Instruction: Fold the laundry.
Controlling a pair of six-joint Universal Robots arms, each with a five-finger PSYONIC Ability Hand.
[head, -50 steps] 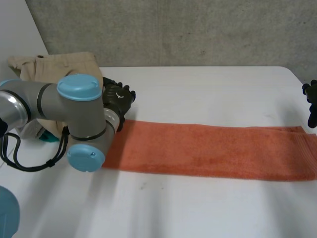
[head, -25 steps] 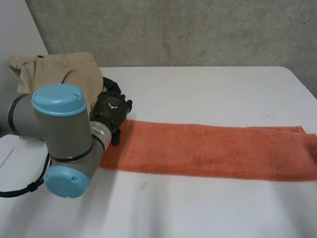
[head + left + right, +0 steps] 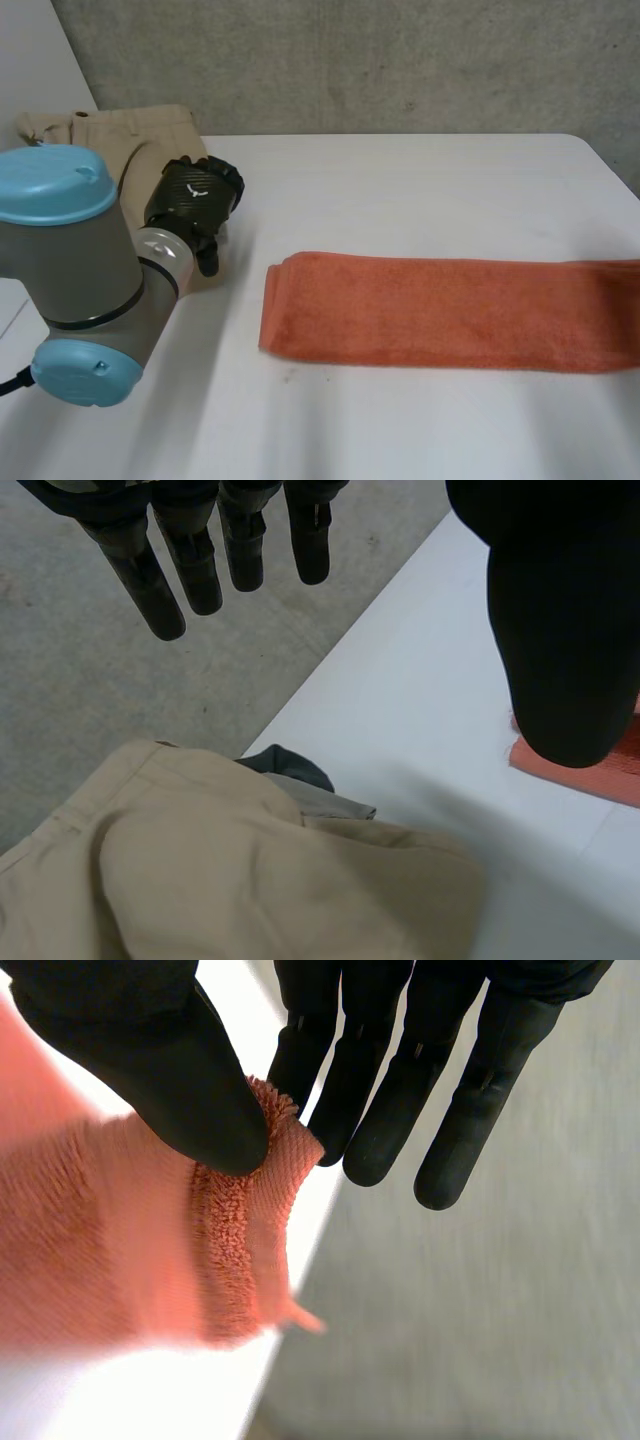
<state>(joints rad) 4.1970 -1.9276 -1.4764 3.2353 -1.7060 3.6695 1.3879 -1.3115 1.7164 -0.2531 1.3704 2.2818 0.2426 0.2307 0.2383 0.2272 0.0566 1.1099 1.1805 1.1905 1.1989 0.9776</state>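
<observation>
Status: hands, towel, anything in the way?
Left hand open, holding nothing, above beige trousers. Right hand pinching end of long orange terry towel. Trousers apart from towel.

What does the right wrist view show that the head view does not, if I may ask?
The right wrist view gives the right hand, thumb and fingers pinching the orange towel by its end near the table edge. The head view gives the left arm, the open left hand, beige trousers and the towel's folded length. Both include the towel and the white table.

A folded orange towel (image 3: pixel 450 312) lies as a long flat strip; beige trousers (image 3: pixel 115 130) lie crumpled apart.
</observation>
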